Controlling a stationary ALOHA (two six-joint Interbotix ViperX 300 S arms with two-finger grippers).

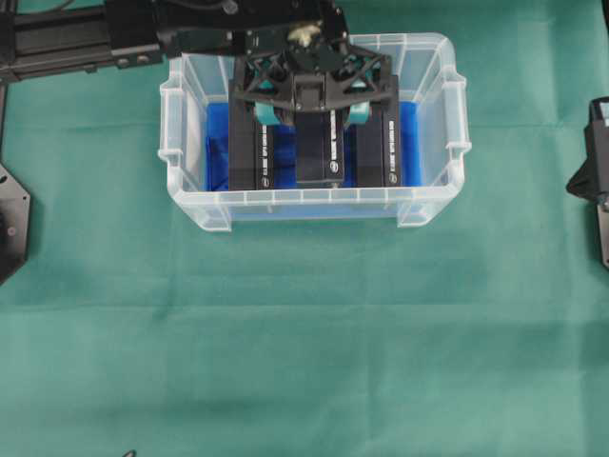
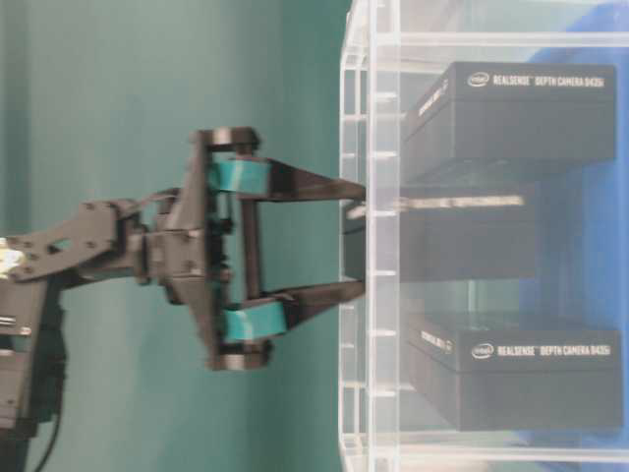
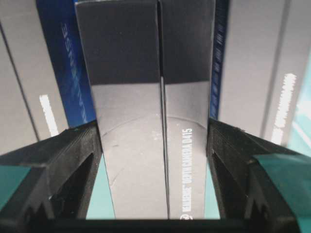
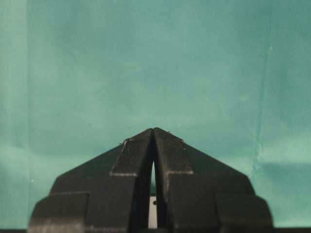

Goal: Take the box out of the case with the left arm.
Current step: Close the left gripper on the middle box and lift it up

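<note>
- The left arm's jaws point(image 1: 314, 107) clamp the middle box point(image 1: 319, 152) inside the case point(image 1: 314, 197).
- The box's long axis runs straight ahead between them.
- The right arm's jaws point(image 4: 153, 136) are pressed together, well apart.

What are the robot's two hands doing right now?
Left gripper: jaws shut on the middle box, inside the case.
Right gripper: jaws shut, holding nothing.

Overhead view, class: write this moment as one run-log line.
left end effector: shut on middle box | middle box: partly raised in case | side boxes: lying in case | right end effector: shut, empty
</note>
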